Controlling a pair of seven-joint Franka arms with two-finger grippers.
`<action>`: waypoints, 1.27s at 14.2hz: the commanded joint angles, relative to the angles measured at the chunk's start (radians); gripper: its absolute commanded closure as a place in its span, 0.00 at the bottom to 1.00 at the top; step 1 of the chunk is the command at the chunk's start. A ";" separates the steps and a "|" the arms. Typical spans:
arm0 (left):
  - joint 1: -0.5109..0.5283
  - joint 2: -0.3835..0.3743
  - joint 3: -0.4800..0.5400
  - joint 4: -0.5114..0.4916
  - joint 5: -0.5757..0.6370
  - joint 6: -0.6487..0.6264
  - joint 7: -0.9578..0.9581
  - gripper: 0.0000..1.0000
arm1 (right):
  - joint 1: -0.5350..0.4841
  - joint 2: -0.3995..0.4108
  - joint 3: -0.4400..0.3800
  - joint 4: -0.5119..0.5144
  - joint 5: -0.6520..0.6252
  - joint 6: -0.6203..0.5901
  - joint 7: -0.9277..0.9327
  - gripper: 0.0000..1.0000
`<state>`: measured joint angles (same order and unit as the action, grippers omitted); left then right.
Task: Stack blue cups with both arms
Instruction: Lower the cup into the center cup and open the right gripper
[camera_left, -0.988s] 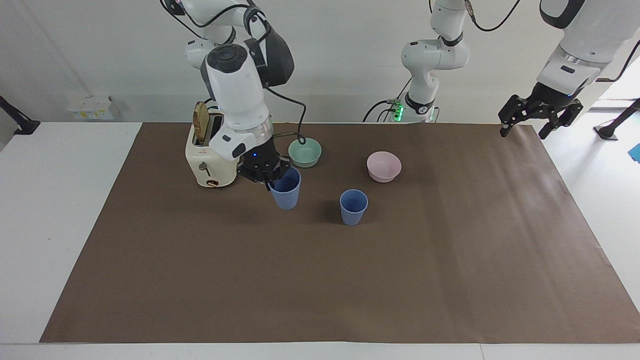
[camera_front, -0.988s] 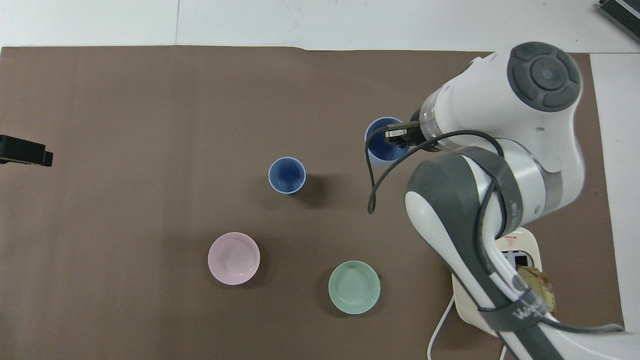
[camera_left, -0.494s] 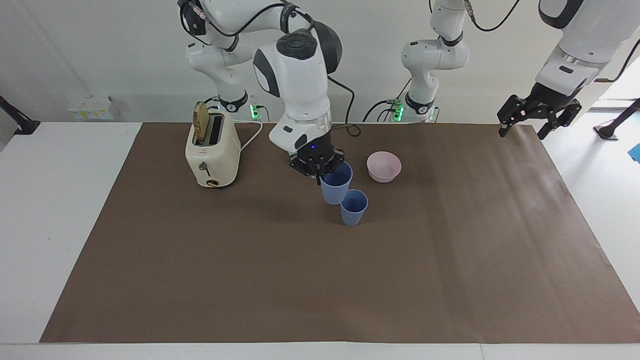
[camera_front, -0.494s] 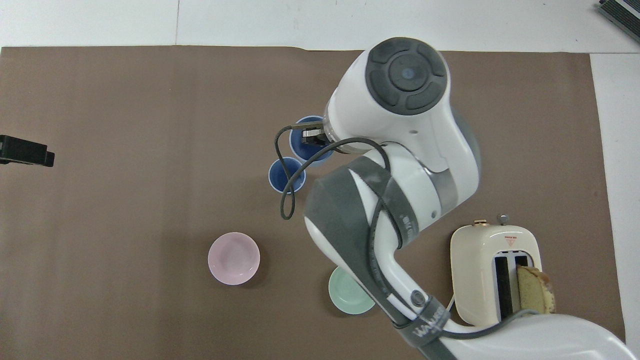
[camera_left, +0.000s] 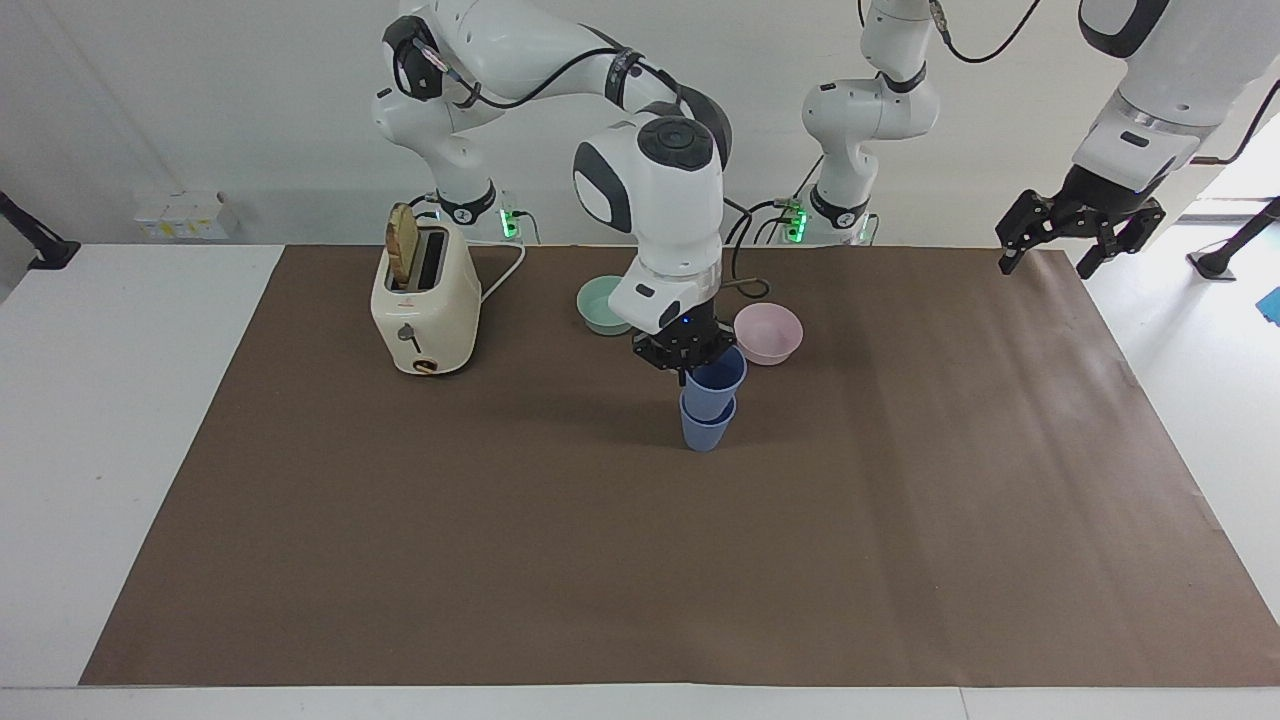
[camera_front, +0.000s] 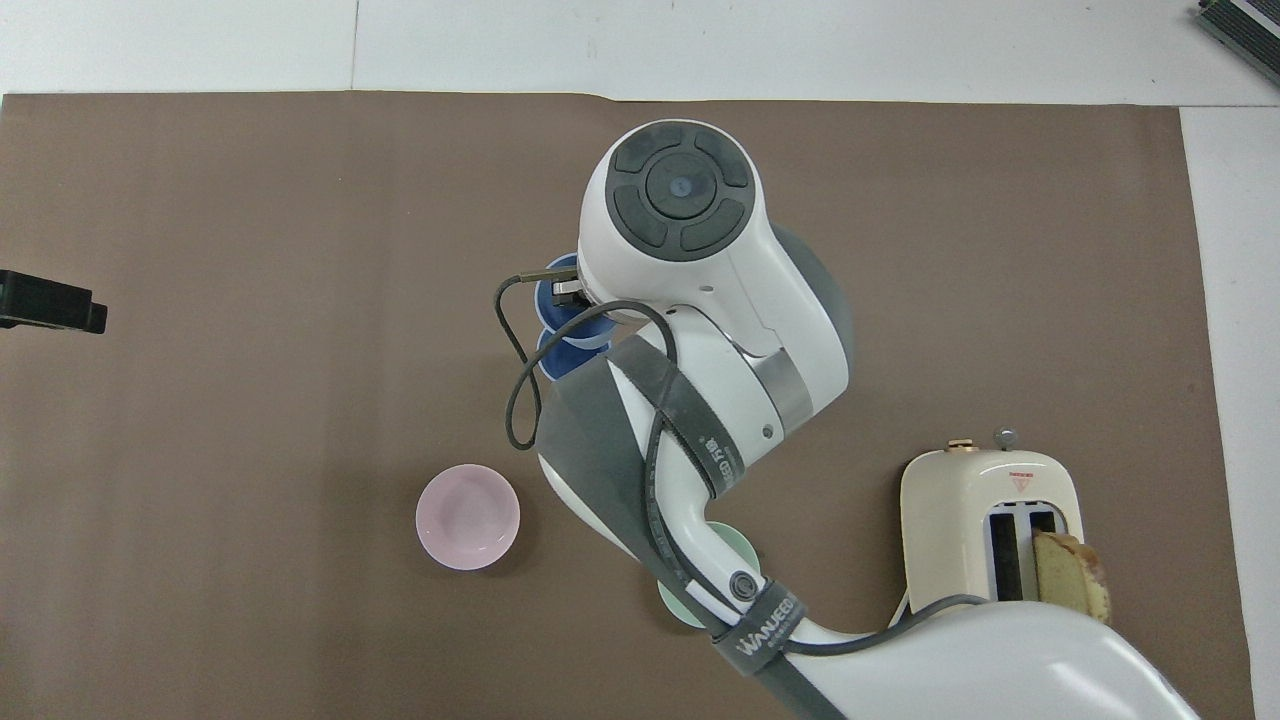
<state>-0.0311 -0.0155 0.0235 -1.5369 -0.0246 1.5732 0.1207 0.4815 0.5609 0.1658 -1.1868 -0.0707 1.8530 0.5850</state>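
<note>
One blue cup (camera_left: 707, 430) stands upright on the brown mat, in the middle of the table. My right gripper (camera_left: 689, 357) is shut on the rim of the second blue cup (camera_left: 716, 383) and holds it upright right over the first. The held cup's base is at the standing cup's rim; I cannot tell whether it is inside. In the overhead view the right arm covers most of both cups; the held cup (camera_front: 552, 297) and the standing cup (camera_front: 552, 358) show as slivers. My left gripper (camera_left: 1050, 258) is open and empty and waits in the air at the left arm's end of the table.
A cream toaster (camera_left: 425, 300) with a slice of bread stands toward the right arm's end. A teal bowl (camera_left: 600, 303) and a pink bowl (camera_left: 768, 333) sit nearer to the robots than the cups. The brown mat (camera_left: 640, 560) covers the table.
My right gripper has carried the held blue cup from beside the toaster toward the left arm's end and brought it over the standing cup. The left arm has not moved.
</note>
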 joint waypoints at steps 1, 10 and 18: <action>0.011 -0.017 -0.007 -0.020 0.009 0.005 0.005 0.00 | 0.003 0.028 0.004 0.015 -0.026 0.014 0.027 1.00; 0.011 -0.017 -0.007 -0.020 0.011 0.005 0.007 0.00 | 0.022 0.022 0.000 -0.008 -0.026 -0.020 0.036 1.00; 0.011 -0.017 -0.007 -0.020 0.011 0.005 0.007 0.00 | 0.025 0.005 0.006 -0.007 -0.060 -0.038 0.047 1.00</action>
<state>-0.0311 -0.0155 0.0235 -1.5369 -0.0246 1.5732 0.1206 0.5161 0.5760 0.1631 -1.1847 -0.1078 1.8028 0.6055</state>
